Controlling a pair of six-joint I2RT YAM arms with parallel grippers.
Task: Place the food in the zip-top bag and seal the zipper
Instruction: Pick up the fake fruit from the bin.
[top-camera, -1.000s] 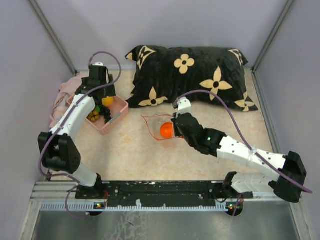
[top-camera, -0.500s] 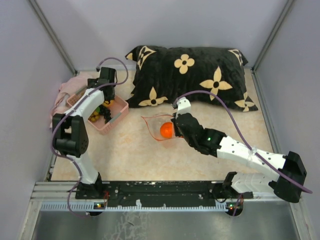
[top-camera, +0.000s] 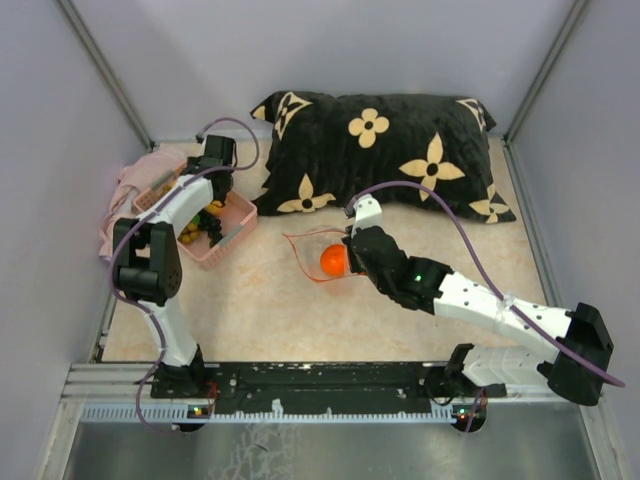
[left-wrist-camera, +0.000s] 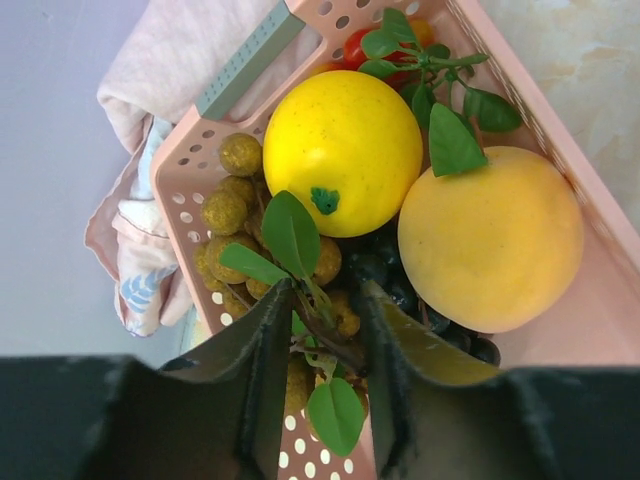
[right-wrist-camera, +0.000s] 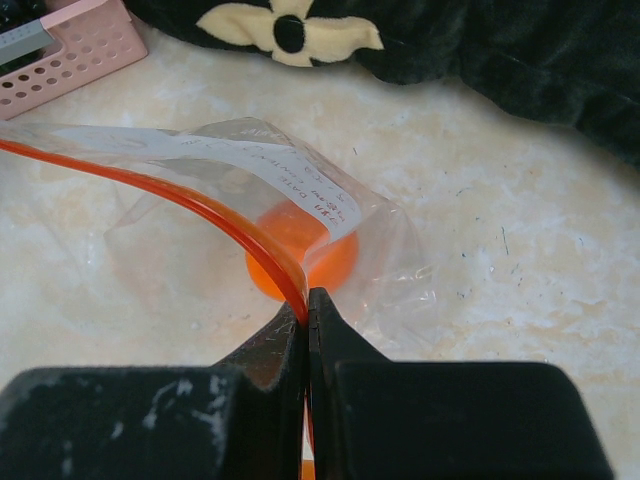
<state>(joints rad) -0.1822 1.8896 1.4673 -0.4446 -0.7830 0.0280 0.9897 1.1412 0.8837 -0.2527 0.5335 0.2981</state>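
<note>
In the left wrist view the food lies in a pink basket (left-wrist-camera: 590, 310): a yellow ball (left-wrist-camera: 342, 150), a paler orange-yellow ball (left-wrist-camera: 490, 240), and a cluster of tan-brown balls (left-wrist-camera: 235, 215) with green leaves (left-wrist-camera: 290, 230). My left gripper (left-wrist-camera: 322, 300) reaches into the basket, its fingers closing around the cluster's twig from both sides. The clear zip-top bag (right-wrist-camera: 390, 240) lies on the table with an orange ball (right-wrist-camera: 330, 260) inside. My right gripper (right-wrist-camera: 308, 300) is shut on the bag's red-orange zipper (right-wrist-camera: 200, 205) and holds the mouth up.
A black pillow with cream flowers (top-camera: 380, 150) lies along the back. A pink cloth (top-camera: 135, 185) sits under and behind the basket (top-camera: 238, 222) at the left wall. Dark berries (left-wrist-camera: 385, 275) lie in the basket under the balls.
My left arm has reached forward and lowered its gripper into the basket and its jaws narrowed from wide open onto the cluster's twig. The right arm and the bag have not moved.
</note>
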